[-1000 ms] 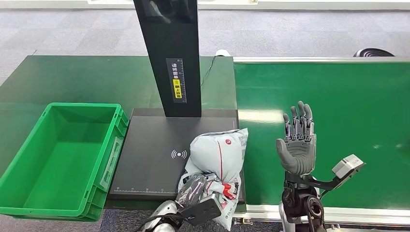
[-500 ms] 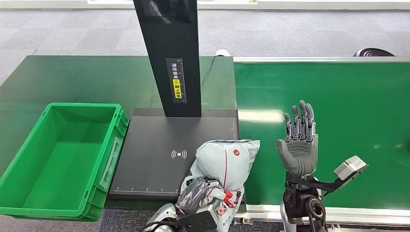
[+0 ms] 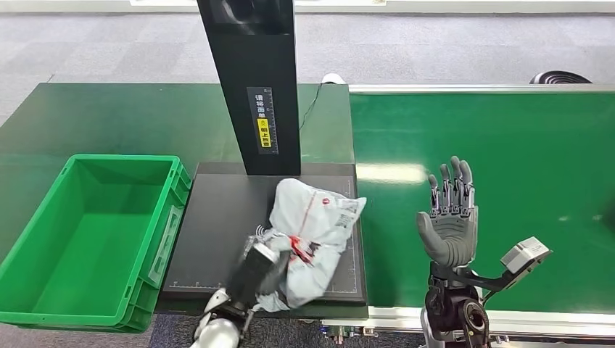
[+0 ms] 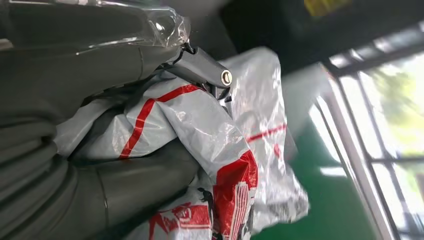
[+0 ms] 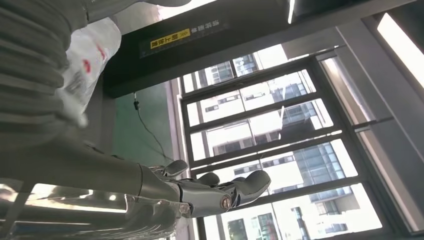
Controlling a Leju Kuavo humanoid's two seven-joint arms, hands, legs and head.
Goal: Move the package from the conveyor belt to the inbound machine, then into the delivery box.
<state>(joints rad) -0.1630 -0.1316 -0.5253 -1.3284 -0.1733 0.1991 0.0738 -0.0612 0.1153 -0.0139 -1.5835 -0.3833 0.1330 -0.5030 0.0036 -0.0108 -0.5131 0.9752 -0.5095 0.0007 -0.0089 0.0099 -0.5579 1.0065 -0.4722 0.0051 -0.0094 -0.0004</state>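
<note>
A white plastic package with red markings lies over the black platform of the inbound machine, near its right half. My left hand grips the package at its near end; the left wrist view shows crinkled white and red plastic pressed between the thumb and fingers. My right hand stands upright over the green conveyor belt, fingers straight and apart, holding nothing. The right wrist view shows those fingers and the package. The green delivery box sits empty left of the platform.
The machine's black column rises from the back of the platform. A green table lies behind the box. The conveyor's metal rail runs along its near edge.
My left hand has carried the package left and forward, from the platform's right front corner onto the platform. The right hand has stayed where it was.
</note>
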